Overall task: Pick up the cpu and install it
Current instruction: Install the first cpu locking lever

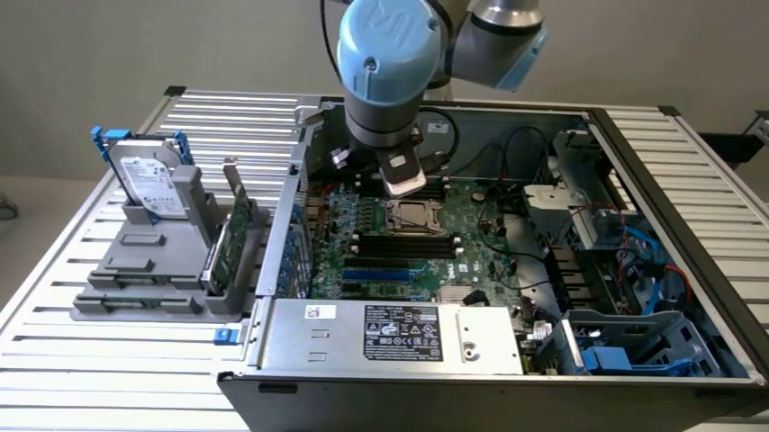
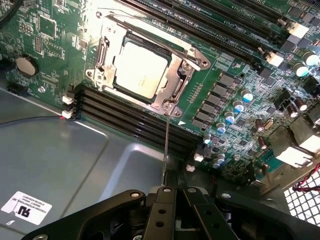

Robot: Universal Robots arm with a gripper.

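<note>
1. The cpu [image 2: 137,69], a small flat square chip with a silvery-white metal top, is not in the gripper. It lies inside the square metal-framed socket [image 2: 173,96] on the green motherboard [image 2: 47,30], just beside the row of black memory slots [image 2: 135,120].
2. The black gripper [image 2: 176,192] is closed and carries no chip. In the exterior view it hangs inside the open computer case [image 1: 673,261], just above the socket.
3. A thin metal lever rod [image 2: 166,145] runs from the socket corner up to the fingertips. Its end meets them, but I cannot tell if it is pinched or only touched.
4. In my judgement the picking and placing are done, and the step in hand is the locking of the socket (the rod looks raised, not hooked down).
5. What is left calls for a slow, guided push. The rod is thin and probably springy, so it can slip off closed fingers, and the capacitors [image 2: 239,106] stand near.
</note>
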